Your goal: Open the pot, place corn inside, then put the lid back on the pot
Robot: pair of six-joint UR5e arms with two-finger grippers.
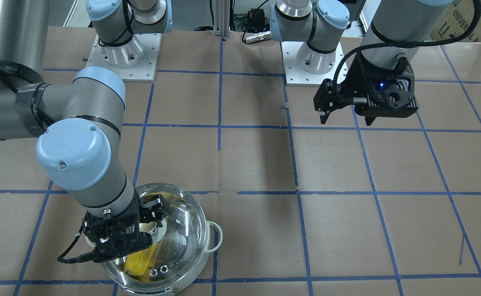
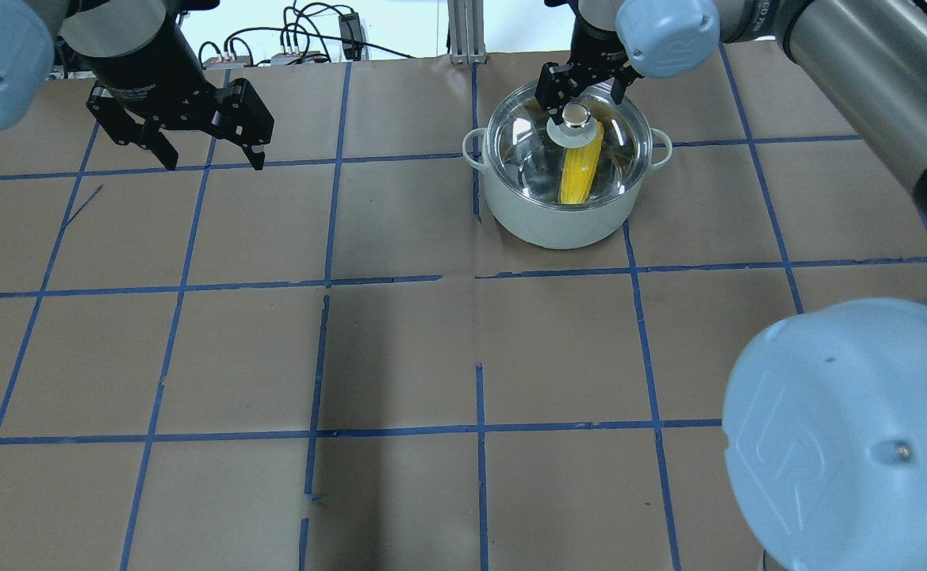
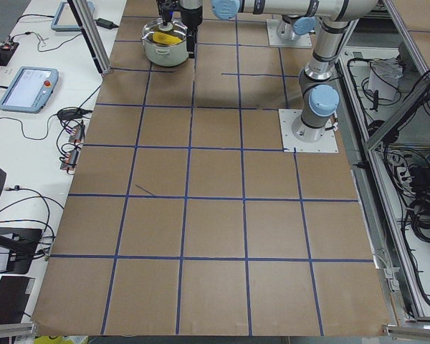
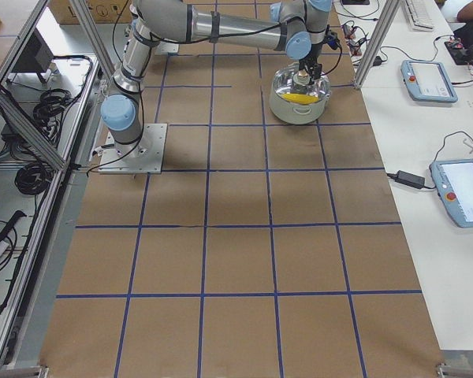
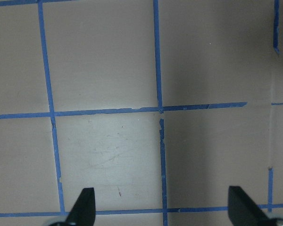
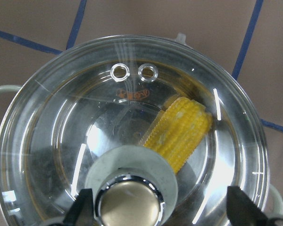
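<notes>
The pot (image 2: 558, 226) stands at the far side of the table, right of centre, with the glass lid (image 2: 618, 151) seated on it. The corn (image 2: 580, 170) lies inside and shows yellow through the glass, as in the right wrist view (image 6: 179, 132). My right gripper (image 2: 578, 99) hangs just above the lid's knob (image 6: 127, 205). Its jaws are open, one on each side of the knob, without gripping it. My left gripper (image 2: 213, 162) is open and empty over bare table at the far left, and the left wrist view (image 5: 162, 207) shows only paper beneath it.
Brown paper with a blue tape grid (image 2: 479, 277) covers the table. The two arm bases (image 1: 125, 53) stand on white plates at the robot's edge. Tablets and cables (image 3: 29, 86) lie on a side bench beyond the table's far edge.
</notes>
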